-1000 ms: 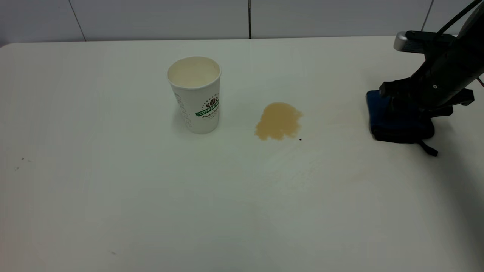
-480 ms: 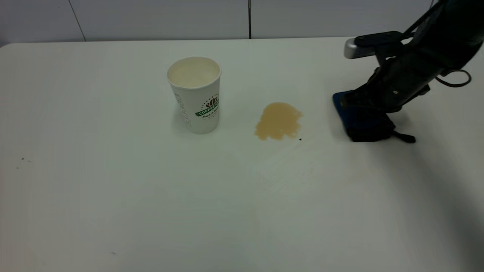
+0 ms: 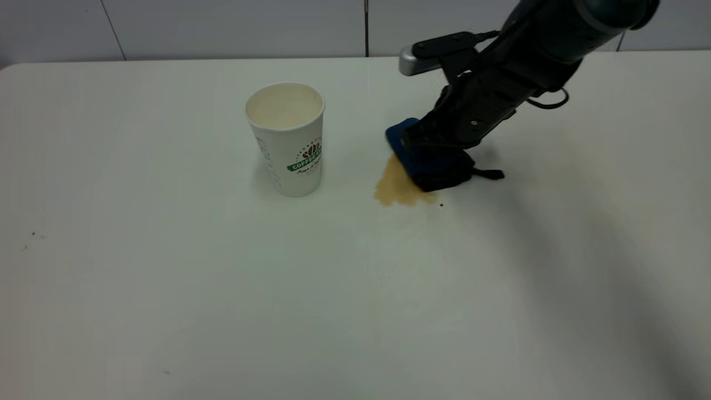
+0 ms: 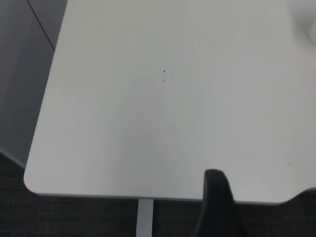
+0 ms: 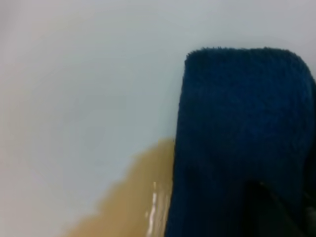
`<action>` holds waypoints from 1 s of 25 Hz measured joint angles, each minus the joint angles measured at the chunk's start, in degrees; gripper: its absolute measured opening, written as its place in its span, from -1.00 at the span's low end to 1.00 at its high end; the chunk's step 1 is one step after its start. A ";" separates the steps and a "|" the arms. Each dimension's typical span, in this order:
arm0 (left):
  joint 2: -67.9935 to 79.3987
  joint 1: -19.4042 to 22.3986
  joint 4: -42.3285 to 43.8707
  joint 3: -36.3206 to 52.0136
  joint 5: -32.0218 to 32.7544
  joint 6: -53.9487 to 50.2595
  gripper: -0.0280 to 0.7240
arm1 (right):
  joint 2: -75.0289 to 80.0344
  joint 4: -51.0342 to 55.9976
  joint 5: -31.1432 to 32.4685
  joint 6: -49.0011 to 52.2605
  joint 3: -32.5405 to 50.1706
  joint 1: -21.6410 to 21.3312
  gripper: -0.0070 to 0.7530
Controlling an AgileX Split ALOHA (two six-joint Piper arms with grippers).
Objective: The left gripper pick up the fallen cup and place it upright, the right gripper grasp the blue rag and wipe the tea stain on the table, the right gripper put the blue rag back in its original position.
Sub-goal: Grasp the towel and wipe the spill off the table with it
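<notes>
The cup (image 3: pixel 289 141) stands upright on the table (image 3: pixel 166 278), left of the tea stain (image 3: pixel 395 190). My right gripper (image 3: pixel 430 145) is shut on the blue rag (image 3: pixel 401 138) and presses it onto the table over the stain's upper right part. The rag's black loop tab (image 3: pixel 489 174) trails to the right. In the right wrist view the blue rag (image 5: pixel 237 128) lies against the tan tea stain (image 5: pixel 133 202). Only a dark part of my left gripper (image 4: pixel 215 207) shows, over a table corner (image 4: pixel 39 182), far from the cup.
A tiny black speck (image 3: pixel 441 205) lies just right of the stain. Faint tan smears mark the table to the right (image 3: pixel 555 178). A grey tiled wall (image 3: pixel 222 28) runs behind the table's far edge.
My right gripper has dragged the blue rag leftward across the table from the right side onto the tea stain, covering its upper right part. The cup has not moved.
</notes>
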 joint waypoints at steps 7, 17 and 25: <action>0.00 0.00 0.00 0.00 0.00 0.00 0.47 | 0.37 -3.24 13.97 -1.31 -2.77 2.97 -0.78; 0.00 0.00 0.00 0.00 0.00 0.00 0.47 | -0.92 -22.85 31.50 12.84 -3.29 2.54 -0.78; 0.00 0.00 0.00 0.00 0.00 0.00 0.47 | -0.90 -46.35 19.16 42.27 -4.03 -2.34 -0.78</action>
